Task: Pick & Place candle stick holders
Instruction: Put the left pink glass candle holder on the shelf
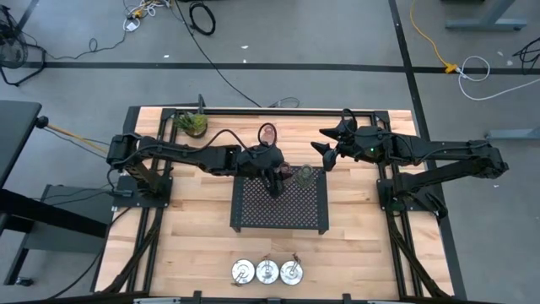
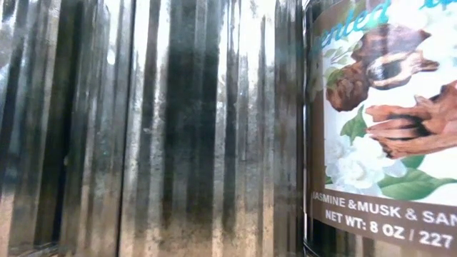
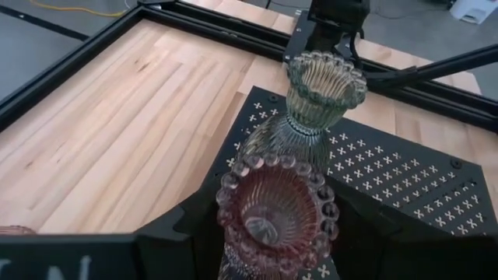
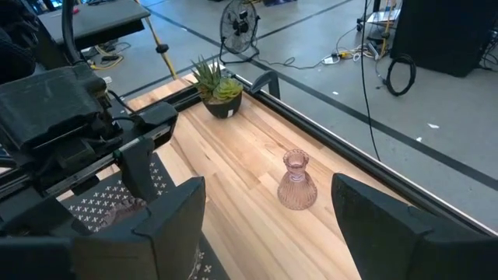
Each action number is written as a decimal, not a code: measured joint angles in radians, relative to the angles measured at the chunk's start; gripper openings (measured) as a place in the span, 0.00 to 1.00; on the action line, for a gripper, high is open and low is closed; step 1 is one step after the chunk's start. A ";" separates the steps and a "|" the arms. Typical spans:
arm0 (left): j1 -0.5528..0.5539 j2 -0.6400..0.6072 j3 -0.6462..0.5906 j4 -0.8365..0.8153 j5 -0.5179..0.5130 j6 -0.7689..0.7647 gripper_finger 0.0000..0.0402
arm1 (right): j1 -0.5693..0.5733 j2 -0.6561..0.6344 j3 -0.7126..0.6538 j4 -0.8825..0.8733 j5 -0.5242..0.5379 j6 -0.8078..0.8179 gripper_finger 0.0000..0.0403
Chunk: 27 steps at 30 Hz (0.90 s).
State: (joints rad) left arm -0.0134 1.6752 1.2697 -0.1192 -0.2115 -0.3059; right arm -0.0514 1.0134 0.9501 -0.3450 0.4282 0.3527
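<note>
My left gripper [image 1: 273, 179] reaches over the far edge of the black perforated tray [image 1: 253, 215] and is shut on a pink glass holder [image 3: 276, 210]. A green glass holder [image 1: 301, 175] stands upright on the tray right beside it and also shows in the left wrist view [image 3: 319, 101]. A second pink glass holder [image 1: 267, 133] stands on its base on the table beyond the tray, and shows in the right wrist view [image 4: 296, 180]. Three candle jars with silver lids sit in a row near the front edge. My right gripper [image 1: 329, 143] hangs open and empty, right of that pink holder. My left gripper has the pink holder between its two fingers [image 3: 191, 229], one on each side of the body below the beaded rim [image 3: 233, 175]. The fingers come from above, at a slant. The holder stands upright. Its base is hidden, so whether it rests on the tray cannot be told.
A small potted plant [image 1: 192, 124] stands at the far left corner. The table has a black frame rail [image 1: 253, 110] round it. The low view is filled by a shiny ribbed surface [image 2: 143, 128] and a labelled candle jar [image 2: 385, 121] close to the camera.
</note>
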 joint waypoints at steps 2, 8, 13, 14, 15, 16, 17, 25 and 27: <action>0.000 0.000 0.000 0.000 0.000 -0.003 0.48 | 0.000 0.000 0.000 0.000 0.000 0.000 0.69; 0.000 0.000 0.000 0.036 0.000 -0.004 0.48 | 0.000 0.000 0.000 -0.001 0.000 0.000 0.69; 0.000 0.000 0.000 0.060 0.000 0.003 0.48 | 0.000 0.000 0.000 -0.001 0.000 0.000 0.69; 0.000 0.000 0.000 0.060 0.000 0.003 0.48 | 0.000 0.000 0.000 -0.001 0.000 0.000 0.69; 0.000 0.000 0.000 0.059 0.000 0.003 0.48 | 0.000 0.000 0.000 -0.001 0.000 0.000 0.69; 0.000 0.000 0.000 0.060 -0.001 0.003 0.48 | 0.000 0.000 0.000 -0.001 0.000 0.000 0.69; 0.000 0.000 0.000 0.060 -0.001 0.003 0.48 | 0.000 0.000 0.000 -0.001 0.000 0.000 0.69; 0.008 -0.037 0.000 0.061 -0.003 0.033 0.48 | 0.000 0.000 0.000 -0.015 0.000 0.000 0.69; 0.014 -0.059 0.000 0.066 -0.005 0.052 0.48 | 0.000 0.000 0.000 -0.015 0.000 0.000 0.69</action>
State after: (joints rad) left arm 0.0009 1.6162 1.2697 -0.0537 -0.2164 -0.2542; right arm -0.0515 1.0134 0.9501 -0.3603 0.4278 0.3527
